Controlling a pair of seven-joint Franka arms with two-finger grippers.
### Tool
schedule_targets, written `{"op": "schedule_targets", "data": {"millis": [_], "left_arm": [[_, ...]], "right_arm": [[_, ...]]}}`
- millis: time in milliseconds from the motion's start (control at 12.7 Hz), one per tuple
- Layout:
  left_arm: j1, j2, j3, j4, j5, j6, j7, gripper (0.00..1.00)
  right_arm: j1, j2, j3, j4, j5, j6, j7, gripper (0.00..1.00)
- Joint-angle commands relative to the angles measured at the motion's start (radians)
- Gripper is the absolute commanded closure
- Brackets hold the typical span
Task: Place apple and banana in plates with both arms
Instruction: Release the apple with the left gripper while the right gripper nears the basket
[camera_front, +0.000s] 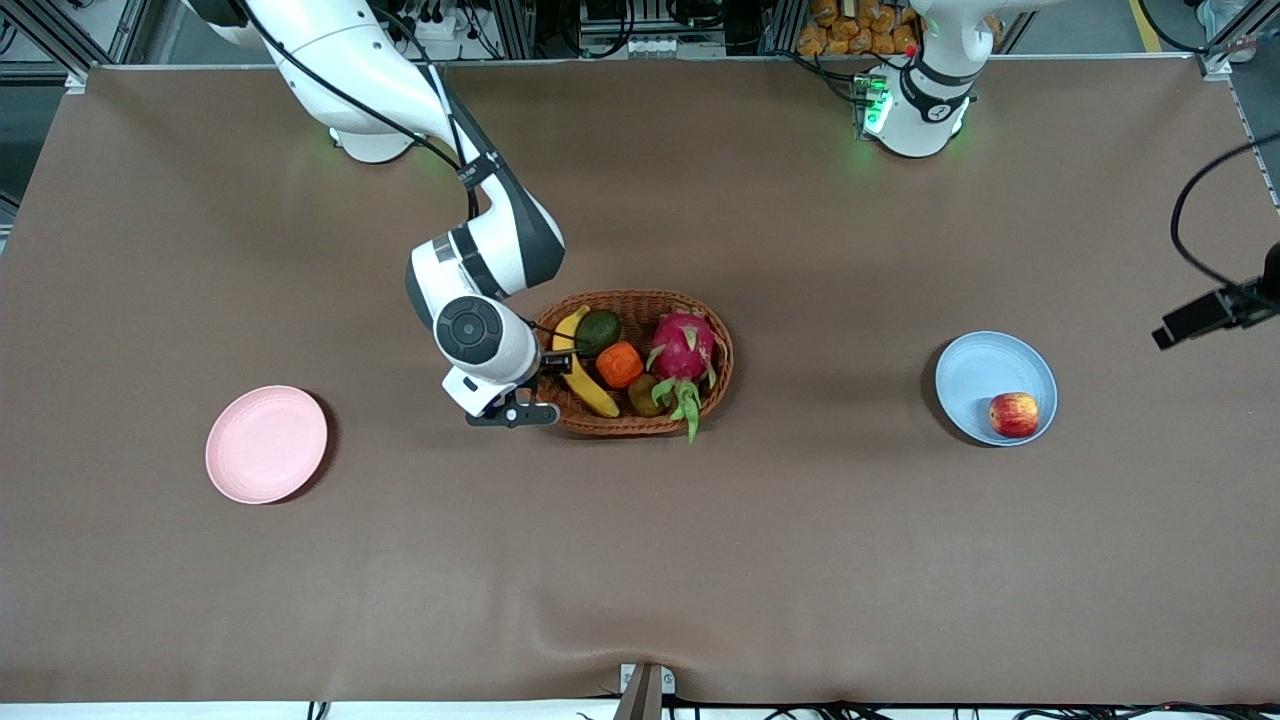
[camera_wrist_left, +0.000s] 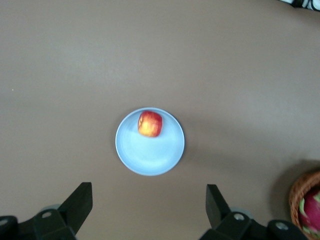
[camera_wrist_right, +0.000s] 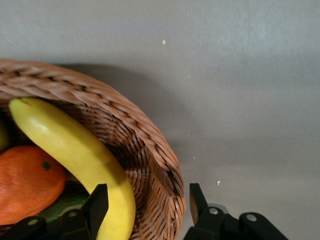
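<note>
Banana (camera_front: 583, 380) lies in the basket (camera_front: 640, 300) at its end nearest the right claw (camera_front: 540, 388), which is down at the rim. The claw's fingers stand apart, one inside against the banana's side and one outside the wicker, and no grip shows yet. Apple (camera_front: 1014, 414) sits in the blue plate (camera_front: 985, 370), straight below the left claw (camera_wrist_left: 148, 189), which hangs high over it, wide open and empty. A pink plate (camera_front: 266, 443) lies bare, well apart from the right claw, toward the right arm's end of the table (camera_front: 640, 560). A plain brown cloth covers the table and lies smooth at the edge nearest the front camera. Past its top edge run metal framing, cables and the two green-lit bases. Only the front view shows both plates, the dragon fruit (camera_front: 684, 345) and the dark green fruit (camera_front: 598, 330) together. Only the right wrist view shows the finger against the banana, with the orange (camera_wrist_right: 25, 180) just beside it. The left wrist view alone shows the left claw's spread.
</note>
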Motion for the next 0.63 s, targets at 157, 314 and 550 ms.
{"op": "schedule_targets", "data": {"millis": [157, 314, 550], "left_arm": [[0.001, -0.077, -0.015, -0.006, 0.005, -0.101, 0.018, 0.0], [0.003, -0.102, -0.032, -0.006, 0.002, -0.106, 0.018, 0.0], [0.009, -0.105, -0.035, -0.003, 0.009, -0.11, 0.018, 0.0]], "right_arm": [[0.055, -0.015, -0.009, -0.034, 0.016, 0.017, 0.11, 0.27], [0.059, -0.01, -0.009, -0.034, 0.016, 0.018, 0.118, 0.27], [0.058, -0.013, -0.01, -0.028, 0.016, 0.017, 0.119, 0.27]]}}
